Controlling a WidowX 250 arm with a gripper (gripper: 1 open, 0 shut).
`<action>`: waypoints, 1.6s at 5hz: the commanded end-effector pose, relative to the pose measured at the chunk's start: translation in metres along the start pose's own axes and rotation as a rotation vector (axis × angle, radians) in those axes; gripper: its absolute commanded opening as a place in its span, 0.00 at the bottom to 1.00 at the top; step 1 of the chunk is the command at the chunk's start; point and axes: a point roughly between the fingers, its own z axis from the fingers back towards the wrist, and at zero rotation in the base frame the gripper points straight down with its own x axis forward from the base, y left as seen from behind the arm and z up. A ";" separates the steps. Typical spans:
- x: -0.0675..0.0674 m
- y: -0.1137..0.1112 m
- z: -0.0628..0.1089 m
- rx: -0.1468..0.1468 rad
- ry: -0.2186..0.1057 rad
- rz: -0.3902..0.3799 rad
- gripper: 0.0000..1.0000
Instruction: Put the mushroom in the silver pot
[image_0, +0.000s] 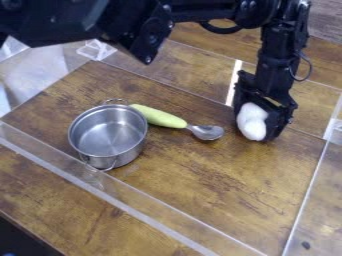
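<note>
The mushroom (251, 123) shows as a white lump on the wooden table, right of the spoon; its cap is hidden. My gripper (258, 118) points straight down over it, with one dark finger on each side. The jaws stand apart around the mushroom, and I cannot tell whether they touch it. The silver pot (107, 135) stands empty at the left, well away from the gripper.
A metal spoon (203, 131) with a yellow-green handle (160, 117) lies between pot and mushroom. A low clear wall (160, 212) borders the table (201, 185) at front and sides. A clear stand (96, 46) sits at the back left. A dark blurred shape (94, 20) covers the top.
</note>
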 end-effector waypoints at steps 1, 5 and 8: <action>0.000 0.016 0.017 -0.022 -0.043 0.014 1.00; -0.016 0.047 0.014 -0.105 -0.014 0.049 0.00; -0.052 0.055 0.067 -0.069 0.000 0.097 0.00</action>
